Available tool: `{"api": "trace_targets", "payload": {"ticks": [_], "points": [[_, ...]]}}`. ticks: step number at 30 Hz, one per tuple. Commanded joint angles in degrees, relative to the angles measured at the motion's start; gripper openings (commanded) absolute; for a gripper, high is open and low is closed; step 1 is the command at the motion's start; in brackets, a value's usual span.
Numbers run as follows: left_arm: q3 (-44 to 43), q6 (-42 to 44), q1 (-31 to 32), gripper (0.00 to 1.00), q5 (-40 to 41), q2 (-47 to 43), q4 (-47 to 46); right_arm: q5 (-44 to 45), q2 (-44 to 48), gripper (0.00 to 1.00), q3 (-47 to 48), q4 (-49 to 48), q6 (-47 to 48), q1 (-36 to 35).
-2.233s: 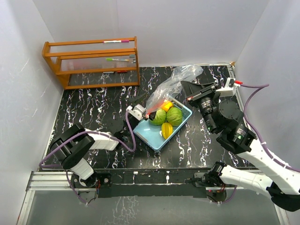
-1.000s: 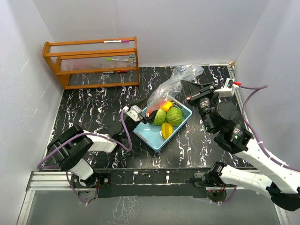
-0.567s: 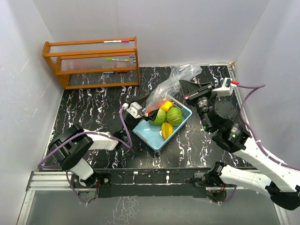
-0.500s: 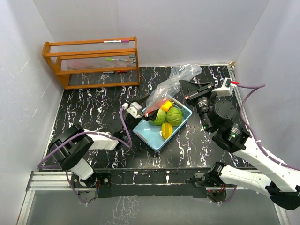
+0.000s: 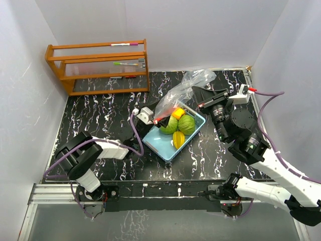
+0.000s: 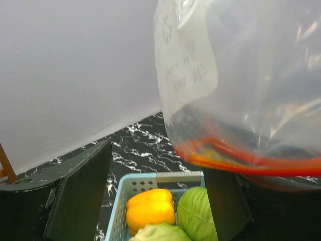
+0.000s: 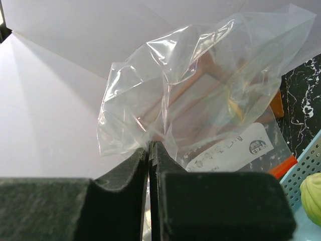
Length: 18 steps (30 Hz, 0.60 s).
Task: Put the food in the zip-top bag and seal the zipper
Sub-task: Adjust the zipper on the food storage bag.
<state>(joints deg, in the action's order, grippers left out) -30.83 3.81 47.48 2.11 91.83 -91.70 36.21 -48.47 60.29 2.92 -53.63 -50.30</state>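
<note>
**Bag held over the tray, food not yet loaded.** The right gripper (image 7: 149, 150), its two dark fingers (image 7: 120, 175) pressed together, is pinching a fold of the clear, crinkly zip-top bag (image 7: 200, 85). It is holding the bag up above the far corner of the light blue perforated plastic tray (image 5: 159, 143). The bag is draping down toward the left, with its thin red-orange zipper strip (image 6: 235, 159) hanging just over the tray's far rim. The left gripper (image 6: 158, 168) is standing wide open at that mouth edge, gripping nothing. The strip is crossing in front of one finger, and whether the two are touching cannot be told. The food (image 5: 171, 126) is lying in the tray, outside the bag: two round green toy vegetables (image 5: 186, 124), a yellow-orange toy pepper (image 6: 149, 208) and a yellow star-shaped piece (image 5: 178, 139). A wooden rack (image 5: 98, 68) is standing at the far left of the black marbled table (image 5: 100, 108).
</note>
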Motion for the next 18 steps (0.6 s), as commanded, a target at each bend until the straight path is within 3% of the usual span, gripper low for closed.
{"api": "trace_targets", "payload": {"ticks": [1, 9, 14, 18], "points": [[-4.06, 0.00, 0.33, 0.71, 1.29, 0.22, -10.96, -0.67, 1.81, 0.08, -1.34, -0.82, -2.76, -0.19], [-5.85, -0.26, 0.32, 0.67, 1.26, 0.32, -10.96, -0.66, 2.79, 0.08, -2.93, 1.21, -4.74, -0.23], [-3.94, 1.10, 0.33, 0.46, 3.31, -1.46, -10.96, 0.71, 4.54, 0.08, -3.63, 2.99, -5.31, -0.23], [-3.03, 3.40, 0.31, 0.34, 4.13, -2.58, -10.95, 1.59, 5.66, 0.08, -3.91, 5.09, -6.01, -0.19]]}}
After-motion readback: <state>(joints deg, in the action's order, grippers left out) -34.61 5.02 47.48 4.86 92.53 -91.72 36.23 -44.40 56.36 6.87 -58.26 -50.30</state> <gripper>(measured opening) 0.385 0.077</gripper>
